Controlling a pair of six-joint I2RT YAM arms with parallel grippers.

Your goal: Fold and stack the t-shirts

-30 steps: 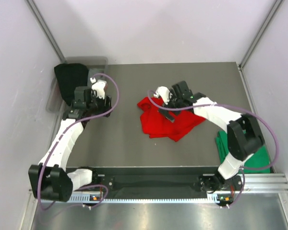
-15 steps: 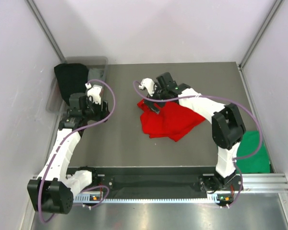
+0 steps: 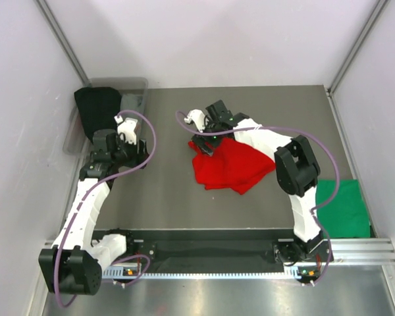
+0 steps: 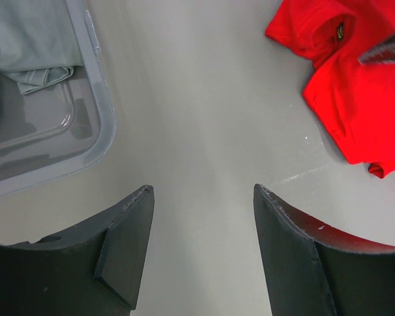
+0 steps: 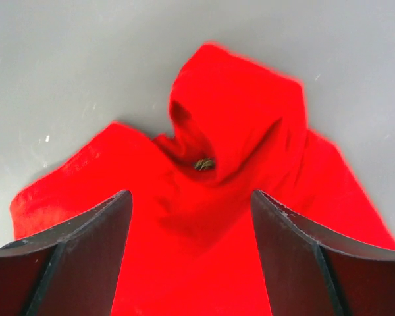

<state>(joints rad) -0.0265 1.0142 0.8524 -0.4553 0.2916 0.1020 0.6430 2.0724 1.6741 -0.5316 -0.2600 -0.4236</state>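
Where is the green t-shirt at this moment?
In the top view the green t-shirt lies at the near right corner of the table, well apart from the red t-shirt at the table's middle.

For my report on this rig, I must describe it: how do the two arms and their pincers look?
The left arm and the right arm have white links with black joints; a purple cable loops along each. The left pincer and right pincer each have two broad, flat black fingers with slanted tips.
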